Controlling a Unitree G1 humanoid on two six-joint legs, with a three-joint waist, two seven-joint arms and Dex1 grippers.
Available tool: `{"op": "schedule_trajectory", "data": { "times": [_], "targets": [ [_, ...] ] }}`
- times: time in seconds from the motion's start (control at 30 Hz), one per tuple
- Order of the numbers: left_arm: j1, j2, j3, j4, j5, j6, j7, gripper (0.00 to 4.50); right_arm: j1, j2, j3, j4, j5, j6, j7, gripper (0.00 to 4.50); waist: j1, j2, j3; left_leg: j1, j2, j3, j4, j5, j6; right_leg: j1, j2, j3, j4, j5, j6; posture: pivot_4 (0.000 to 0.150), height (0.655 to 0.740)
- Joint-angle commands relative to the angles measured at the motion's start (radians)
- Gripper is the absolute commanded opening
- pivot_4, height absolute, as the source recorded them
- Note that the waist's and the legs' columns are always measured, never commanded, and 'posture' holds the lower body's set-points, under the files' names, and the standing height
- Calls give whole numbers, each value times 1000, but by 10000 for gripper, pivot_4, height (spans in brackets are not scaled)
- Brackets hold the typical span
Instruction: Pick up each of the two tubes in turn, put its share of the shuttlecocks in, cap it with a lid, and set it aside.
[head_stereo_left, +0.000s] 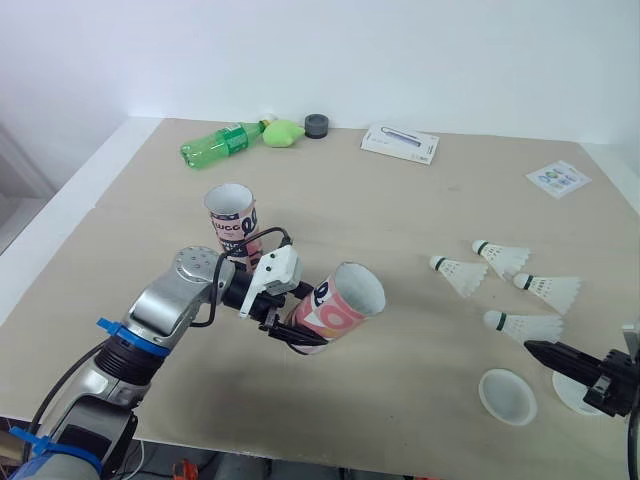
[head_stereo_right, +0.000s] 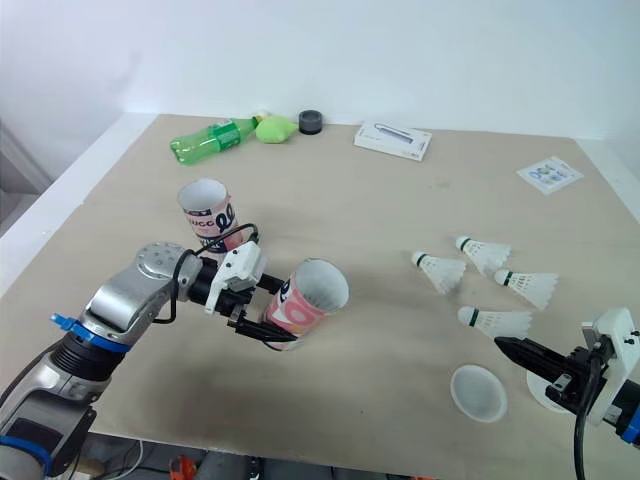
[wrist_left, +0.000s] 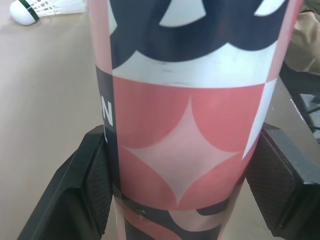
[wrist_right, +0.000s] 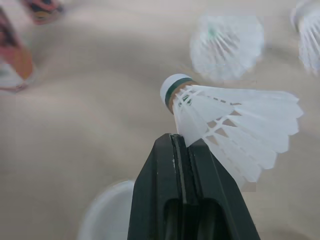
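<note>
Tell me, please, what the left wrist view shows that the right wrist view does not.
Left wrist view's own: the left pincer shut on the pink tube, a pad pressing each side. Right wrist view's own: the right pincer, fingers shut together, the nearest shuttlecock held by the skirt in its tips, and a white lid. Both: the tan table and shuttlecocks lying on it; a blurred pink shape in the right wrist view may be the same tube.

The beige tabletop (head_stereo_left: 400, 210) carries a green plastic bottle (head_stereo_left: 222, 143), a flat white box (head_stereo_left: 400, 144), three white feathered shuttlecocks (head_stereo_left: 459, 272), two round white lids (head_stereo_left: 507, 396), one upright printed tube (head_stereo_left: 232, 222).
</note>
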Motion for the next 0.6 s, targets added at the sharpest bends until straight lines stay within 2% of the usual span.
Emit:
{"op": "schedule_trajectory", "data": {
  "times": [0.03, 0.2, 0.37, 0.6],
  "targets": [
    [6, 10, 4, -18, -7, 2, -10, 32649, -18, -39, -50, -100, 60, 17, 0, 1161, 0, 0, 0, 0, 0, 0, 0, 0, 0, 0, 0, 0, 0, 0, 0, 1500, 7294],
    [-10, -15, -9, -19, -7, 1, -2, 32649, -104, -149, -45, -239, 142, 39, 16, 1161, -1, 0, 0, 0, 0, 0, 0, 0, 0, 0, 0, 0, 0, 1, 1, 1500, 7294],
    [-15, -30, -18, -13, 4, -6, 2, 32649, -250, -254, 11, -260, 180, 51, -1, 1161, 3, -3, 2, -2, -1, 0, 1, 1, 0, 0, -1, 0, 0, 1, 1, 1500, 7294],
    [-15, -41, -21, -11, 12, -2, 12, 32649, -448, -360, 163, -287, 219, 46, 31, 1161, 11, -4, 3, -3, -2, -1, 1, 0, 0, 0, -2, -1, 0, 2, -1, 1500, 7294]
  ]
}}
